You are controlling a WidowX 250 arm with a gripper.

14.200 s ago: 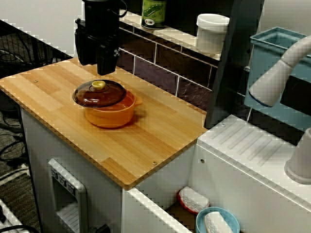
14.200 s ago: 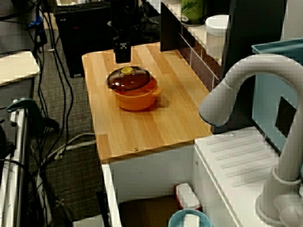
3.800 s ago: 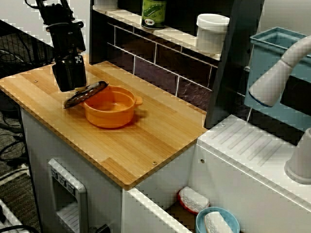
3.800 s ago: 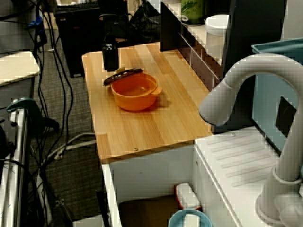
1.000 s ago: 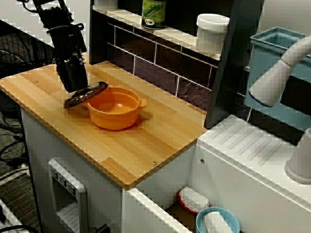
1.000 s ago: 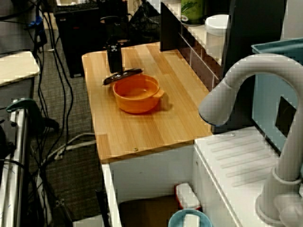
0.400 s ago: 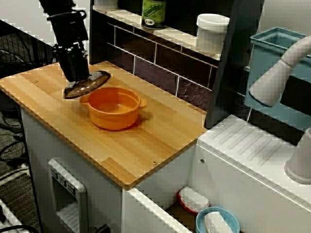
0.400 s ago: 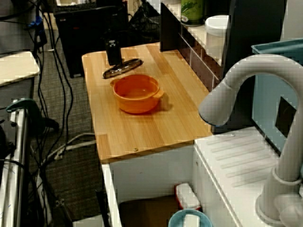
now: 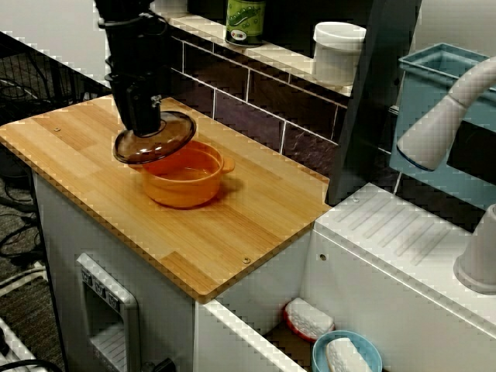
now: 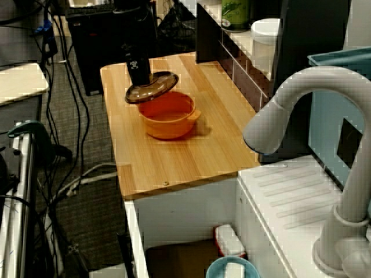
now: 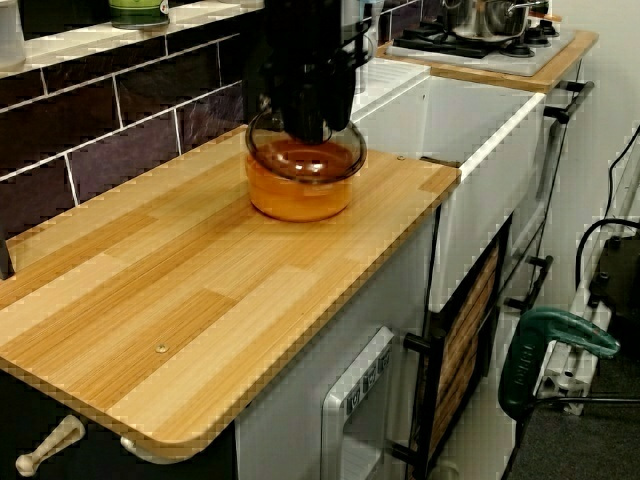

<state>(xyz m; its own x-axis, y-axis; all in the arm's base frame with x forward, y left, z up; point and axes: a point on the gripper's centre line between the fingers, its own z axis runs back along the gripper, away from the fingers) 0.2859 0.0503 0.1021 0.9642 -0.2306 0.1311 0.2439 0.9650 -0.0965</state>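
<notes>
Glass lid (image 9: 163,143), knob behind fingers (image 9: 144,118)

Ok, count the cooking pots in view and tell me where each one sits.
2. The orange pot sits on the wooden counter, under the lid in the tool. A steel pot sits on the far stove. Others may be hidden.

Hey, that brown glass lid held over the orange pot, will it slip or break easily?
The glass lid looks rigid and smooth, so it is probably brittle if dropped. It hangs tilted from the gripper, held only at its centre, so it may swivel or slip. Its round rim could let it roll.
</notes>
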